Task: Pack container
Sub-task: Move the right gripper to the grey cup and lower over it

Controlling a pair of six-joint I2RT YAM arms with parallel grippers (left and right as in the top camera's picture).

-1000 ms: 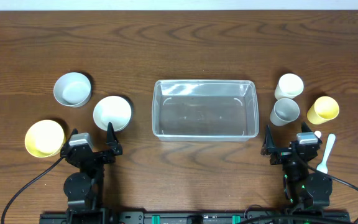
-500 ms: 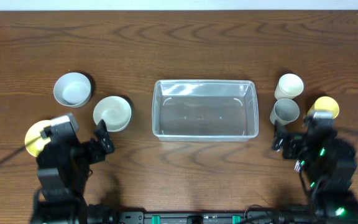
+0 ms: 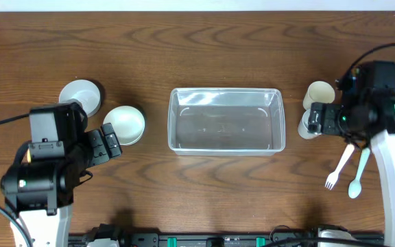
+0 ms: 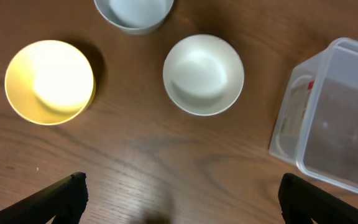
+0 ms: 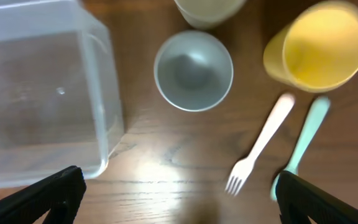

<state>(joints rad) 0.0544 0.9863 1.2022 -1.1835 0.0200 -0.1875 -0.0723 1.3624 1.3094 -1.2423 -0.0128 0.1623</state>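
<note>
Jaws of the left gripper (image 4: pixel 182 196) and of the right gripper (image 5: pixel 179 199) are spread wide and grasp nothing. Left of the container (image 3: pixel 225 90) stand the yellow bowl (image 4: pixel 50 81), the grey bowl (image 3: pixel 79 96) and the white bowl (image 3: pixel 124 124). The container sits mid-desk (image 3: pixel 197 41) and is empty. Right of it are the white cup (image 3: pixel 319 94), the grey cup (image 5: pixel 193 70), the yellow cup (image 5: pixel 316 46), the fork (image 3: pixel 340 165) and the spoon (image 3: pixel 358 175). As I judge, packing is not yet begun; everything is left to do.

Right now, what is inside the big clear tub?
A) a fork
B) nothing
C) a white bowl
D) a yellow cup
B: from overhead the container shows only its bare bottom, while the white bowl, the grey cup and the fork all sit outside it.
</note>
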